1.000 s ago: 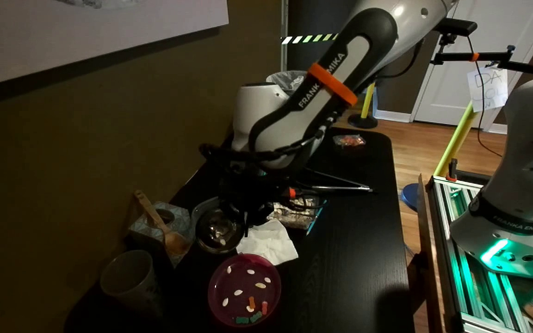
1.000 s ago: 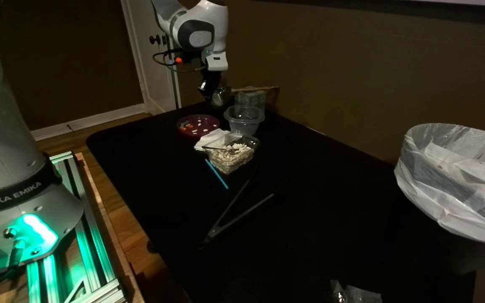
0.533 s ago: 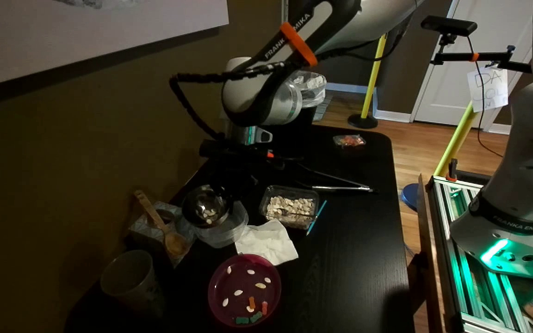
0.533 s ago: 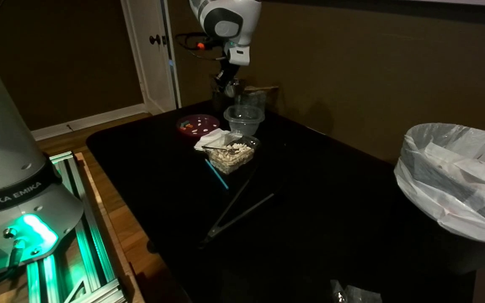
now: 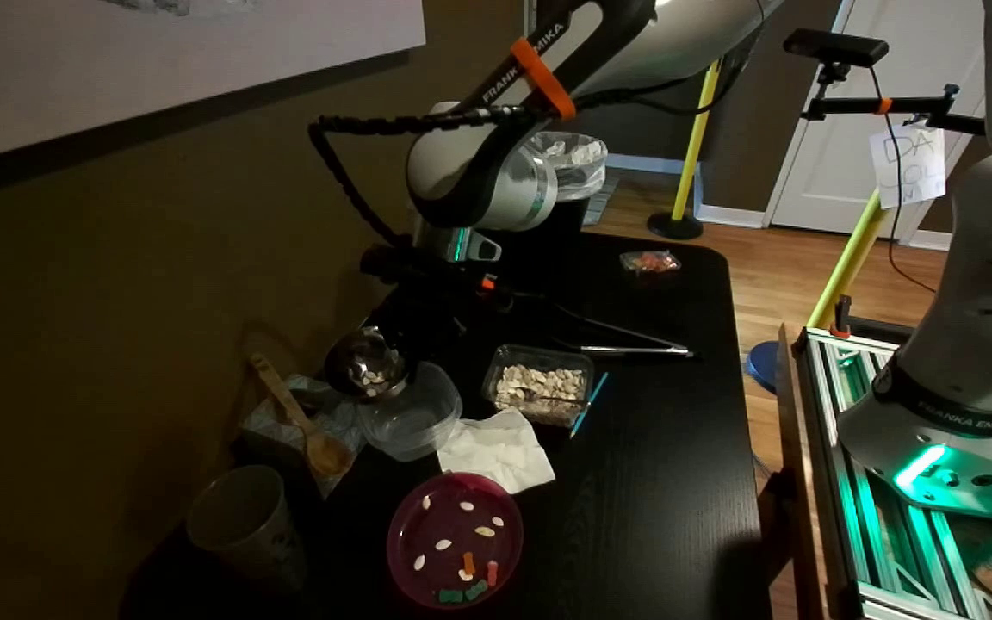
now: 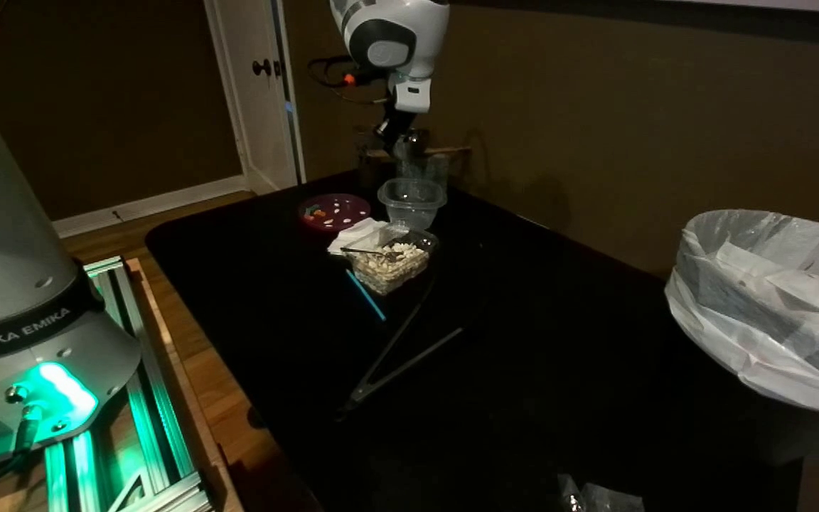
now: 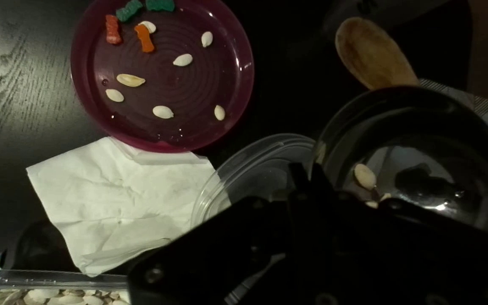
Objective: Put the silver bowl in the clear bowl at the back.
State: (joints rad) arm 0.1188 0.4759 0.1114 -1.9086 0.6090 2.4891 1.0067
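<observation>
The silver bowl (image 5: pixel 365 365) hangs in the air, tilted, with a few pale seeds inside. My gripper (image 7: pixel 307 169) is shut on its rim; in the wrist view the bowl (image 7: pixel 422 127) lies to the right of the fingertips. The clear bowl (image 5: pixel 427 422) stands on the table below and beside the silver bowl, overlapped by it in that exterior view. In an exterior view the silver bowl (image 6: pixel 415 141) shows above the clear bowl (image 6: pixel 411 206), partly behind the dark gripper. In the wrist view the clear bowl (image 7: pixel 244 165) is left of the silver bowl, partly hidden by the fingers.
A red dish (image 5: pixel 455 538) with seeds and candies and a white napkin (image 5: pixel 500 452) lie near the clear bowl. A seed tub (image 5: pixel 543 383) stands beside them. A patterned box (image 5: pixel 332 405) with a wooden spoon (image 5: pixel 324 448) and a cup (image 5: pixel 242 517) are by the wall.
My gripper has carried the silver bowl up and toward the wall, away from the red dish. The clear bowl, partly hidden before, now shows more fully in an exterior view.
</observation>
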